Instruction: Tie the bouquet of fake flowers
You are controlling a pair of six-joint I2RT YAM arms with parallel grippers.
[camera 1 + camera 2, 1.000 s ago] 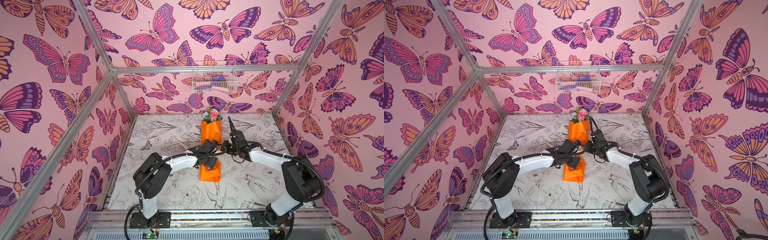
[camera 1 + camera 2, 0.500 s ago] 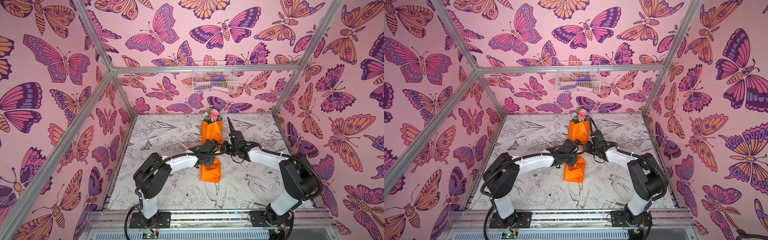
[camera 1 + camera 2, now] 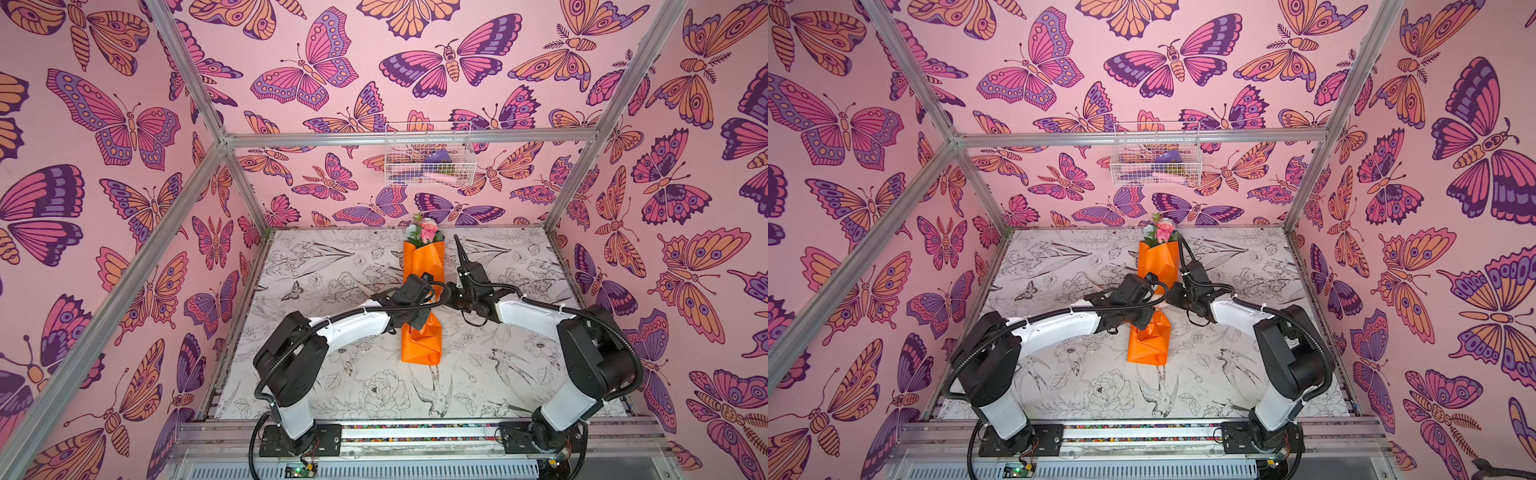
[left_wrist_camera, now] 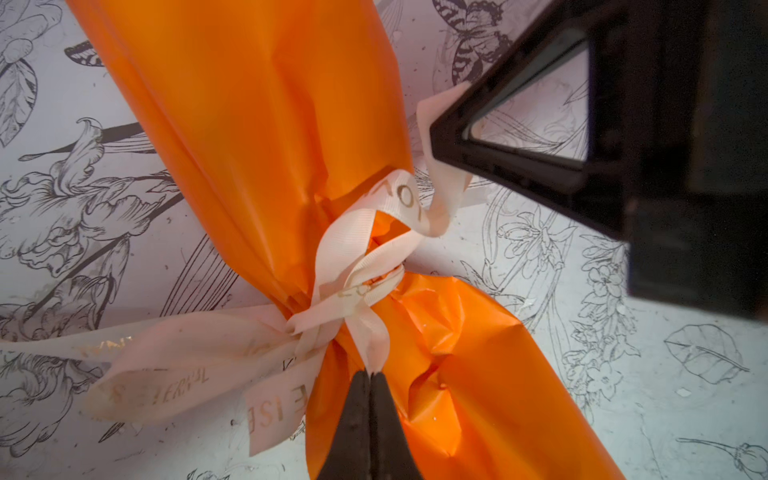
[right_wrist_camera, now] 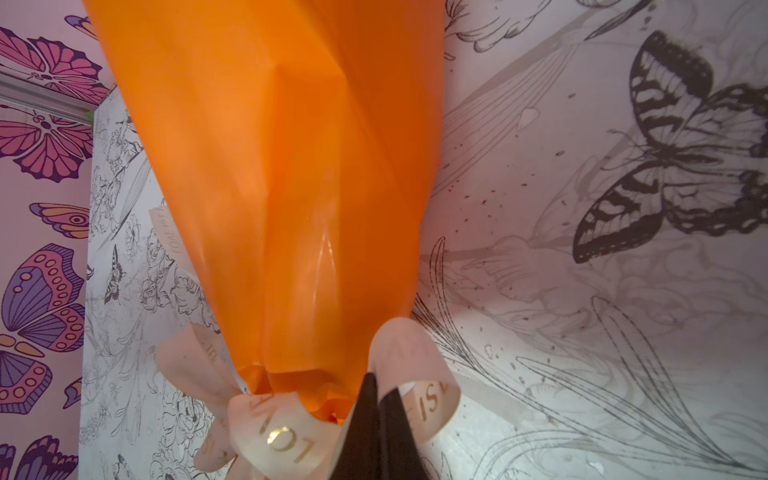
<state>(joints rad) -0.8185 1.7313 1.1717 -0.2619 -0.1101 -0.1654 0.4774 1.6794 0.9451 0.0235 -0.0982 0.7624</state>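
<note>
The bouquet of fake flowers (image 3: 423, 262) lies lengthwise on the table in both top views. Its pink and white blooms (image 3: 1160, 230) point to the back wall, and the orange paper is pinched at the waist. Both arms meet over that waist. A cream lettered ribbon (image 4: 361, 286) is knotted round it, with loose tails on the table. My left gripper (image 4: 371, 376) is shut on one ribbon strand just below the knot. My right gripper (image 5: 380, 384) is shut on a curled ribbon loop (image 5: 432, 399) beside the orange paper (image 5: 291, 187). In the left wrist view, the right gripper's black fingertip (image 4: 440, 137) pinches the ribbon's other end.
A white wire basket (image 3: 428, 158) hangs on the back wall with purple and pink items inside. Butterfly-patterned walls and aluminium posts (image 3: 249, 195) enclose the floral-printed table (image 3: 332, 270). The arm bases stand at the front rail (image 3: 415, 432).
My left gripper, open a second ago, has closed on the ribbon strand at the bouquet's waist. The right arm has hardly moved.
</note>
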